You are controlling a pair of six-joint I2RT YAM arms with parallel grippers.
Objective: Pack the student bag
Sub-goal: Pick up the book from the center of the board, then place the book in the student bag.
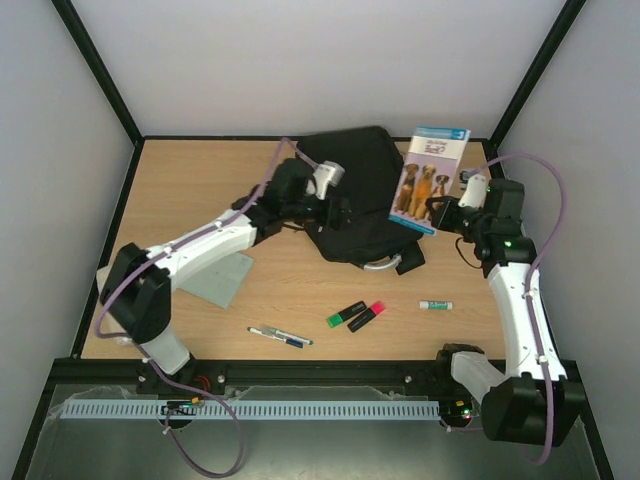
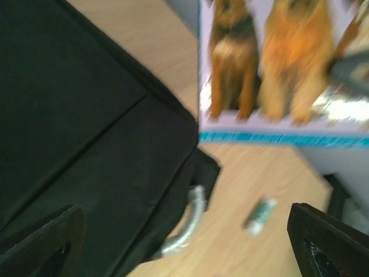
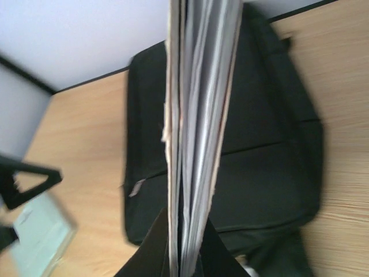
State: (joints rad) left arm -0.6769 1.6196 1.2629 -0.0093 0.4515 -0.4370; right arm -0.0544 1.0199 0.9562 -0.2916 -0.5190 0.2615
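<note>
The right end effector (image 1: 447, 214) was clamped tight on a thin book (image 1: 430, 180) with three dogs on its cover. It gripped the book near the lower right corner and held it upright. From above, the book's lower left corner overlapped the right side of the student bag (image 1: 360, 170). In the right wrist view the pages ran edge-on up from between the two fingers (image 3: 155, 254), with the bag lying beyond them.

The left end effector (image 1: 335, 210) stood wide open with nothing between its fingers, hovering over the left half of the bag. The bag lay flat at the far middle of the desk (image 1: 190, 180), with its grey-silver handle (image 1: 380, 266) and black strap (image 1: 410, 262) at its near edge.

Nearer on the desk lay a green highlighter (image 1: 346, 314) just beside a pink highlighter (image 1: 368, 316). A small white-and-green tube (image 1: 435, 305) lay to their right and pens (image 1: 280, 337) to their left. A pale grey-green pad (image 1: 222, 278) lay partly under the left arm.
</note>
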